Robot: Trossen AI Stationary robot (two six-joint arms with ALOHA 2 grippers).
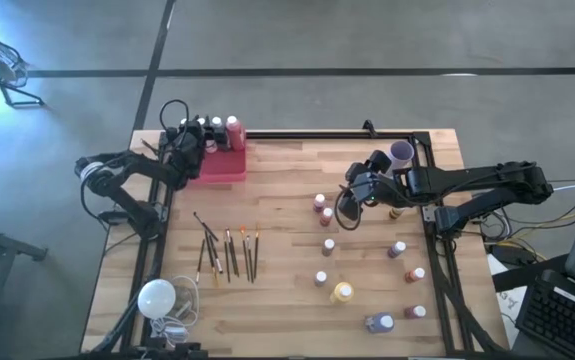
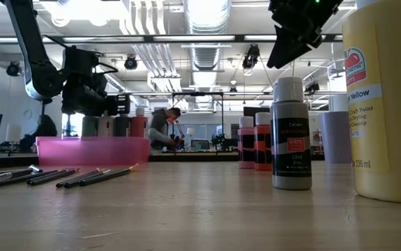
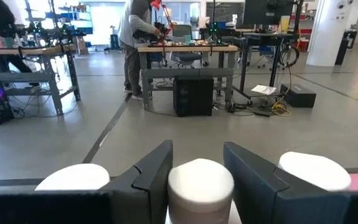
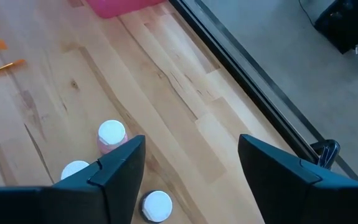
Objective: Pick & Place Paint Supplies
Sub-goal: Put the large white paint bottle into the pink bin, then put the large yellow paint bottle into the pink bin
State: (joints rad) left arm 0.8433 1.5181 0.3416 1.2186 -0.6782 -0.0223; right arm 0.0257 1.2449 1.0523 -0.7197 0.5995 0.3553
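Paintbrushes (image 1: 229,252) flat, lengthwise front-to-back, bottles (image 1: 325,246) upright

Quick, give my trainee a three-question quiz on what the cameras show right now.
1. True or false: the brushes lie inside the pink tray.
2. Which gripper straddles a white bottle cap? A left, B right
3. The lamp bulb sits near which table corner?

Key: 1 false, they lie on the table. 2 A, the left gripper; the right gripper hovers open. 3 Front left.
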